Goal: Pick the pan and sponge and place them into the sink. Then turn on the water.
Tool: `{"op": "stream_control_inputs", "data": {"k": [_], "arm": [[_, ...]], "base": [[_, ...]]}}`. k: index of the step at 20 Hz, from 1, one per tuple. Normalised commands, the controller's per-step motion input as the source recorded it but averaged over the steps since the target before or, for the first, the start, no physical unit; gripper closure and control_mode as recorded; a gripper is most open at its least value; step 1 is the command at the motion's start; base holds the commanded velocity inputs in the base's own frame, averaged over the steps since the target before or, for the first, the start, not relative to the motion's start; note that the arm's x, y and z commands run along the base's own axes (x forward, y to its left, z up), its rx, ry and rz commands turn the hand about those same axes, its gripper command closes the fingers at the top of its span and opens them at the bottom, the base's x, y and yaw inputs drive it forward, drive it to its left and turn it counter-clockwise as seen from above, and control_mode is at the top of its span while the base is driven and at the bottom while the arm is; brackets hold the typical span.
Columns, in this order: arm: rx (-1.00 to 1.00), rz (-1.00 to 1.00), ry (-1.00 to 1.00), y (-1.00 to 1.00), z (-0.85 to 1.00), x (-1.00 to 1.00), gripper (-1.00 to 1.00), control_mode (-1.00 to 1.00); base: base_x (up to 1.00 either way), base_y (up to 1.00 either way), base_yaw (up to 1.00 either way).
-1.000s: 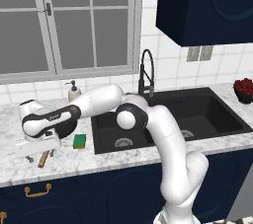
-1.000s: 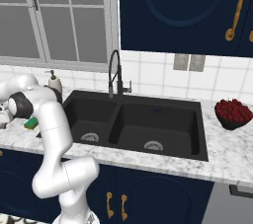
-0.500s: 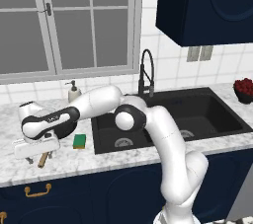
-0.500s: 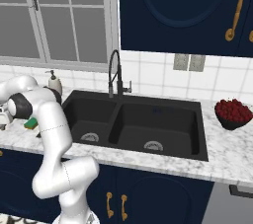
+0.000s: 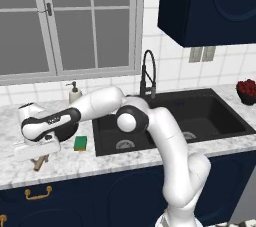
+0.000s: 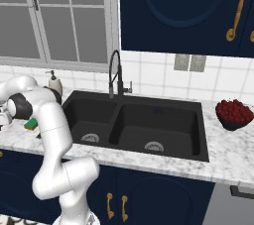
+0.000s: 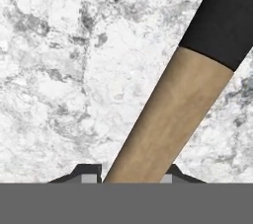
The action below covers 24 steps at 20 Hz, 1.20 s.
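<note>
**Hand lowers onto the pan handle**

Near the wrist camera, the gripper (image 7: 132, 177) straddles the pan (image 7: 173, 119)'s wooden handle, one fingertip on each side; whether it is clamped yet cannot be told. Over the last second the hand has sunk lower toward the marble counter (image 5: 75, 163), so the grasp looks imminent. Beyond, the sponge (image 5: 80, 143) lies beside the sink (image 5: 200, 116), still waiting.
</note>
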Motion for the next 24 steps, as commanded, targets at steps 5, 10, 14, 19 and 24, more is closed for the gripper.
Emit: {"op": "stream_control_inputs", "data": {"k": [5, 10, 14, 19, 24], "arm": [[0.08, 0.00, -0.01, -0.32, 0.41, -0.69, 1.00, -1.00], [0.11, 0.00, -0.05, -0.54, 0.48, -0.69, 1.00, -1.00], [0.12, 0.01, -0.04, -0.75, 0.51, -0.78, 1.00, -1.00], [0.07, 0.07, -0.01, -0.86, 0.62, -0.74, 1.00, -1.00], [0.01, 0.06, 0.00, -0.91, 0.51, -0.22, 1.00, -1.00]], "base": [[0.00, 0.00, 0.00], [0.00, 0.00, 0.00], [0.00, 0.00, 0.00], [0.00, 0.00, 0.00], [0.00, 0.00, 0.00]]}}
